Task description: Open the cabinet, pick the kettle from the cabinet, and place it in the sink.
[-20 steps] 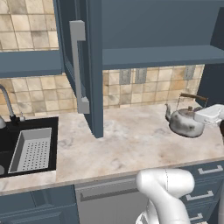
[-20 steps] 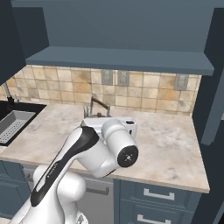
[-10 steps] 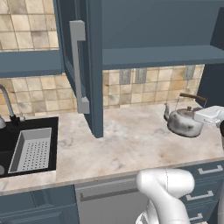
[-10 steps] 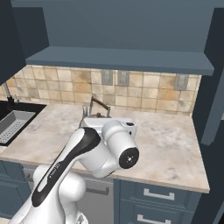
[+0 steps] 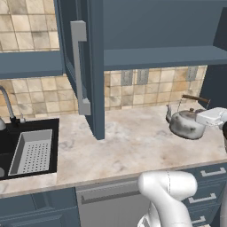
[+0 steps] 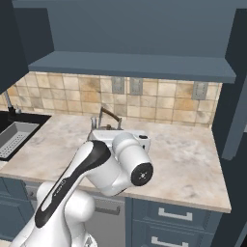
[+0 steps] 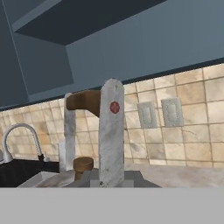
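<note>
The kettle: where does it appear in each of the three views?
Left base view: kettle at the right edge, above the counter.
Right base view: mostly hidden behind the arm; its handle shows left of centre.
Hand view: close up, handle at centre.
Shared landmark: the tap.

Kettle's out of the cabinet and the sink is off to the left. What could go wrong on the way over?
The open cabinet door hangs between the kettle and the sink; a high carry could clip it or its handle. The shut gripper seems to hold only the kettle's thin arched handle, so the kettle may swing. The tap arches over the basin.
</note>
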